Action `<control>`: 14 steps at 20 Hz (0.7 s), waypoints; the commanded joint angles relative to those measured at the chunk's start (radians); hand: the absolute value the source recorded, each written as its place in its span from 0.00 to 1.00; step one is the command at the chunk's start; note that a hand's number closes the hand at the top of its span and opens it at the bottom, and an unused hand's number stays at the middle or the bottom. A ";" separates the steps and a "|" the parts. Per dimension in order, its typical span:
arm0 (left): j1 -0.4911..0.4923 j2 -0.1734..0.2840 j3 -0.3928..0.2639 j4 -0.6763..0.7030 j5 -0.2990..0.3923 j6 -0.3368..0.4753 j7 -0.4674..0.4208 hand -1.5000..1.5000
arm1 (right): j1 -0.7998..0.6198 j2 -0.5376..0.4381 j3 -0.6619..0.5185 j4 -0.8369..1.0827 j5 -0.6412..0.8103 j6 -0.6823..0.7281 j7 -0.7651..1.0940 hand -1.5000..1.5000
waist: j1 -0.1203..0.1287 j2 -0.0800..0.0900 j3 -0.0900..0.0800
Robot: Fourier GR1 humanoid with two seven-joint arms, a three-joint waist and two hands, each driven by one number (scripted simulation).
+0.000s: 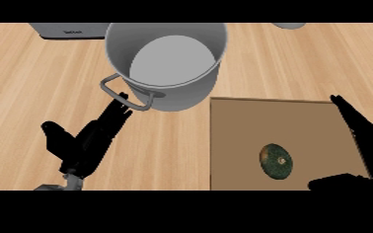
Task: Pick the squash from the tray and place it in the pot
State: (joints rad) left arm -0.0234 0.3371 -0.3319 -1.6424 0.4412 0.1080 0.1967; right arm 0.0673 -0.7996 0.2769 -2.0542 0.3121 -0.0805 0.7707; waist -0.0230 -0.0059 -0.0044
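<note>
Item 1 – squash (pixel 277 161): small, dark green w/ mottled brownish centre, lying on the tray (pixel 241 128), toward the tray's 7 o'clock area, not touched by either hand. Item 2 – tray: flat brown board on the wooden counter (pixel 291 64), filling the view's 4 o'clock quarter; its top-left corner sits just beside the pot's base. Item 3 – pot (pixel 171 61): grey metal, tall-walled, upright, at 12 o'clock from view centre; inside looks bare; 1 loop handle (pixel 125 92) sticks out toward 7 o'clock. Item 4 – left hand (pixel 91 140): black, at 8 o'clock, fingers straight and stretched toward 1 o'clock, tips right at the pot handle – contact can't be confirmed; holds nothing, thumb spread to the side. Item 5 – right hand (pixel 357 128): at the 4 o'clock edge, over the tray's right side, fingers extended, thumb apart below, holding nothing; squash lies between thumb and fingers' span but apart from both. Misc: grey appliance (pixel 69 30) at 11 o'clock edge; pale round obj. (pixel 290 25) at 1 o'clock, cut off.
</note>
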 commanded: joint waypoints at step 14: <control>0.006 -0.055 -0.009 -0.009 -0.067 -0.018 0.027 0.50 | -0.163 0.165 0.065 -0.175 -0.068 0.140 0.519 0.00 | 0.026 0.005 0.004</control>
State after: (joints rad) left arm -0.0314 0.3010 -0.3272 -1.6478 0.4054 0.0847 0.2221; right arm -0.0809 -0.6866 0.3232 -2.2392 0.2220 0.0419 1.1502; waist 0.0053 -0.0004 -0.0015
